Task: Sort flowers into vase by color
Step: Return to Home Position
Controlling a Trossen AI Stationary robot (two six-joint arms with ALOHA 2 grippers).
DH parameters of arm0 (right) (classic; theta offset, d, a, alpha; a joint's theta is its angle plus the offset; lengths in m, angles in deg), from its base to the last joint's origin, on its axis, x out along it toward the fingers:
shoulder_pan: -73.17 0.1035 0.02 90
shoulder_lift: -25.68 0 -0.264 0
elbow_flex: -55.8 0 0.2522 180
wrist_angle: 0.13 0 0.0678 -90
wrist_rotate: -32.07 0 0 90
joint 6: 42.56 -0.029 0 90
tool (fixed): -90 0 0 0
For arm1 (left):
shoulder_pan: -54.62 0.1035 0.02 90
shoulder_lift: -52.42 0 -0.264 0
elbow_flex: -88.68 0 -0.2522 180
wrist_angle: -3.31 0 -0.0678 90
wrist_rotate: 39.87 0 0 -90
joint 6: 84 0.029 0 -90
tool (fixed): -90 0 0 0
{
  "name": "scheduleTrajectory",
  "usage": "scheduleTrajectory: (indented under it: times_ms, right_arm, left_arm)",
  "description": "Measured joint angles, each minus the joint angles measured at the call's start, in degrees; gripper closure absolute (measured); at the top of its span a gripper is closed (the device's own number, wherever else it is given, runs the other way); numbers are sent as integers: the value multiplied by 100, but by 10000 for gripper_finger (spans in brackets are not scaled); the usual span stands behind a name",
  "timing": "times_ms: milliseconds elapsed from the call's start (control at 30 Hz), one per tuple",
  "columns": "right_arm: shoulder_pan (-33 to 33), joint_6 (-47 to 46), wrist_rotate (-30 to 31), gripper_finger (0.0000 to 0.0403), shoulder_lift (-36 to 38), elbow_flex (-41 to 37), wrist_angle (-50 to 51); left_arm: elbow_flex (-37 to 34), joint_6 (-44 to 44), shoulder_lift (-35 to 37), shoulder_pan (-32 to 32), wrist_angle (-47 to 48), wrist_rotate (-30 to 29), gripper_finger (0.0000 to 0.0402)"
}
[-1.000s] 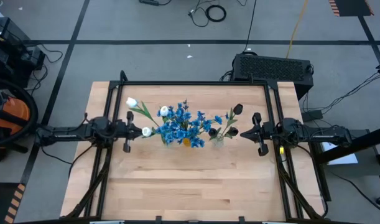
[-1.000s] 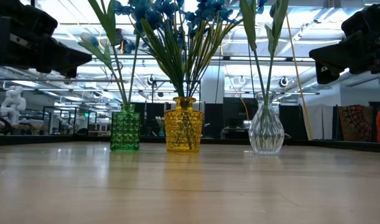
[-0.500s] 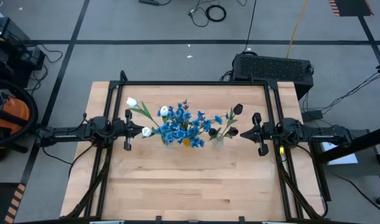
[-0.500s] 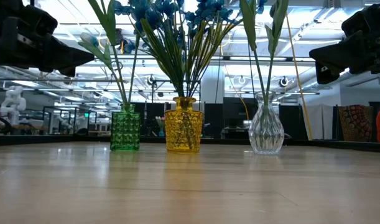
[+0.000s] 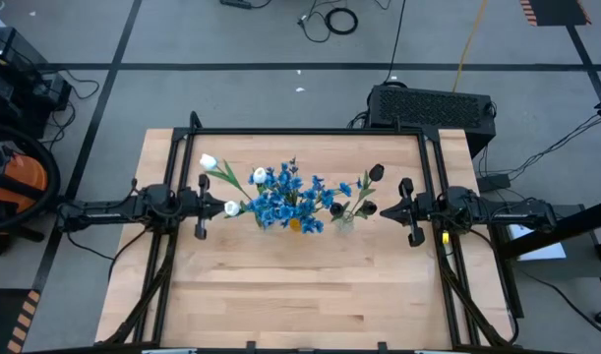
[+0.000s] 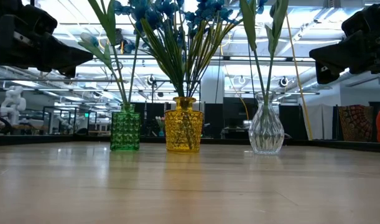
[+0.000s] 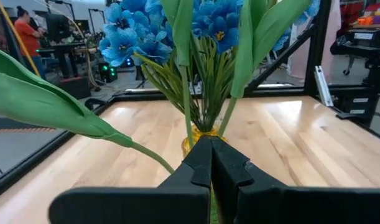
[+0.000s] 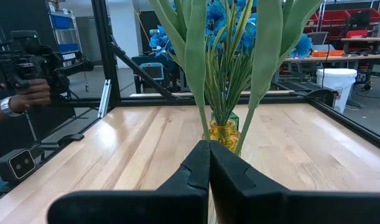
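Observation:
Three vases stand in a row on their bases at mid-table: a green one (image 6: pixel 125 130), a yellow one (image 6: pixel 183 124) and a clear one (image 6: pixel 266 124). White tulip buds (image 5: pixel 208 161) rise from the green vase, bushy blue flowers (image 5: pixel 290 197) from the yellow one, and dark buds (image 5: pixel 377 172) from the clear one. My left gripper (image 5: pixel 210 206) hangs level just left of the row, shut and empty (image 7: pixel 210 162). My right gripper (image 5: pixel 398 208) hangs level just right of it, also shut and empty (image 8: pixel 209 165).
A black frame (image 5: pixel 310 132) runs along the table's far edge and down both sides. Bare wood (image 5: pixel 300 285) lies in front of the vases. Beyond the table a person's hand (image 8: pixel 28 93) holds a device, and another person (image 7: pixel 29 37) stands farther off.

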Motion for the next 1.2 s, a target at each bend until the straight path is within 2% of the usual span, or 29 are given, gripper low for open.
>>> scheduleTrajectory:
  times_ms: [200,867,1200]
  right_arm:
    - [0,0,0,403,0,0,0]
    - [0,0,2,403,0,0,0]
    - [0,0,2,403,0,0,0]
  left_arm:
    - [0,-133,0,-74,-16,207,401]
    - [0,-170,0,-385,-61,205,401]
    - [0,-167,0,-380,-22,92,379]
